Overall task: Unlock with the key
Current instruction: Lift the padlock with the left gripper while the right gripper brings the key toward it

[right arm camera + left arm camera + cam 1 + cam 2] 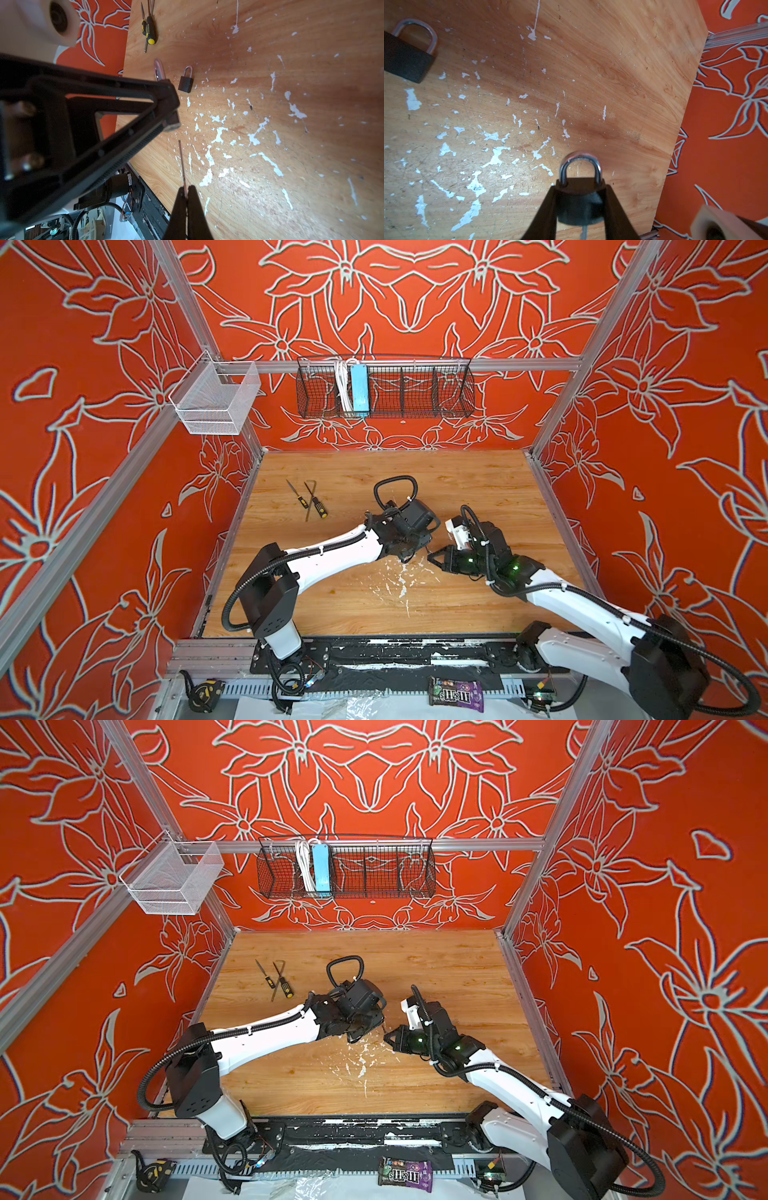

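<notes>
In the right gripper (186,190), key (181,159) points leftward.

— How is the left arm (332,551) set?
— In both top views it reaches toward 2 o'clock with the wrist bent down. The left gripper (580,186) clamps the padlock (579,201).
— And the right arm (582,603)?
— Its forearm runs toward 10 o'clock. The right gripper (186,189) points to 9 o'clock, pinched tight on the key (181,164), near the left's tips.

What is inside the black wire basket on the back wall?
A light blue power strip and a bundled white cable, side by side, left of the middle of the black wire basket. The strip may cover more cable.
</notes>
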Robot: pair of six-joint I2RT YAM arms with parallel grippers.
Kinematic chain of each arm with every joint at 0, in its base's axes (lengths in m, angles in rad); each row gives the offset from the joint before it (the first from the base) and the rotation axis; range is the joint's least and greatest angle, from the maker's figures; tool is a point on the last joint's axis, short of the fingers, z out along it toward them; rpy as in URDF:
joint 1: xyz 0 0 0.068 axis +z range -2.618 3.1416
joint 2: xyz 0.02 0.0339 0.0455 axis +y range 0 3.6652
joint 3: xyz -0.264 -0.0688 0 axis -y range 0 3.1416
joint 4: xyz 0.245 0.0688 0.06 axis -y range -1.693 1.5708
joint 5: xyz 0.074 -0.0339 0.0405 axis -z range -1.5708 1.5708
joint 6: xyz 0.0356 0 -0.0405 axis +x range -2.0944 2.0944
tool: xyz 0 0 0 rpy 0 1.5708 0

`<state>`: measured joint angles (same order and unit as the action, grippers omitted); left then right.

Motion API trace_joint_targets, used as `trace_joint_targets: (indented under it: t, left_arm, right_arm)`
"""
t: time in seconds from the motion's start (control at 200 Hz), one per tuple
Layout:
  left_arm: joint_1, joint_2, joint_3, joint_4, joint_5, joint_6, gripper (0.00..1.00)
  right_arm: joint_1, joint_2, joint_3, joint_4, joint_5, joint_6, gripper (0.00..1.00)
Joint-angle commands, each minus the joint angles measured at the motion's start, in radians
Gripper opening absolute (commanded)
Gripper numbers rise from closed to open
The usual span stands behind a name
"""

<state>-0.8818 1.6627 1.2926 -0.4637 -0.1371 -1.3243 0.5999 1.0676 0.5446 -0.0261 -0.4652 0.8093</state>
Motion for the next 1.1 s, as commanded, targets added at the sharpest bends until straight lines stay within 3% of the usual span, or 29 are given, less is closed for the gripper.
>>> trace_joint_targets:
  t: [0.0, 0.425, 0.545, 1.096]
  left_arm:
    - [-0.008, -0.04, 0.004, 0.009, -0.024, 0.007, 0.0]
    - [-0.009, -0.041, 0.01, -0.001, -0.022, 0.028, 0.0]
    - [-0.009, -0.035, 0.029, -0.027, -0.035, 0.043, 0.0]
    - [-0.008, -0.016, 0.072, -0.055, -0.025, 0.091, 0.0]
  right_arm:
    - [0.01, 0.02, 0.008, 0.05, 0.034, 0.022, 0.0]
    - [0.011, 0.028, 0.031, 0.049, 0.03, 0.009, 0.0]
    - [0.011, 0.025, 0.022, 0.094, -0.027, -0.005, 0.0]
    - [0.012, 0.007, 0.032, 0.049, -0.01, -0.032, 0.0]
